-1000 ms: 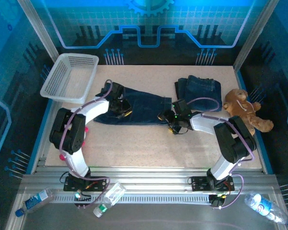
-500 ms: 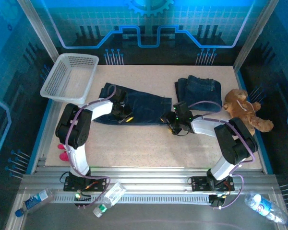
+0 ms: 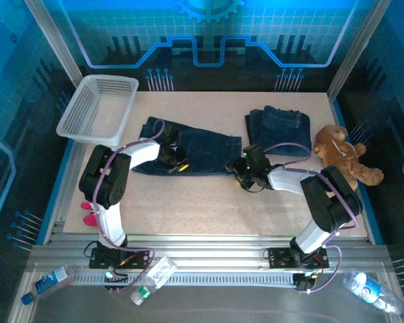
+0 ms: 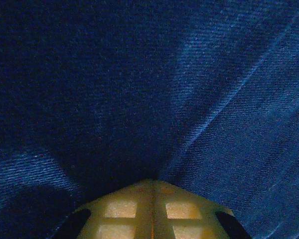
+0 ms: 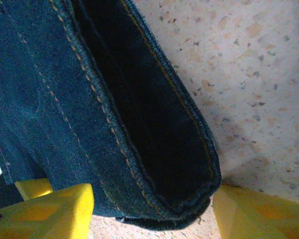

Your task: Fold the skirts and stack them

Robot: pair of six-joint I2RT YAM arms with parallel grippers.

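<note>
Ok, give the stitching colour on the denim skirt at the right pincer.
Orange-tan stitching on dark blue denim skirt; right wrist view shows it best.

Coarse twill denim skirt (image 4: pixel 189 74), speckled matt tabletop (image 5: pixel 249 74), white perforated plastic basket (image 3: pixel 81 111), fuzzy plush teddy bear (image 3: pixel 337 155)

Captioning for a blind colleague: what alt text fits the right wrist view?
The stitched edge of a dark blue denim skirt sits between the two open yellow fingers of the right gripper, not yet pinched. Pale speckled tabletop shows behind it.
</note>
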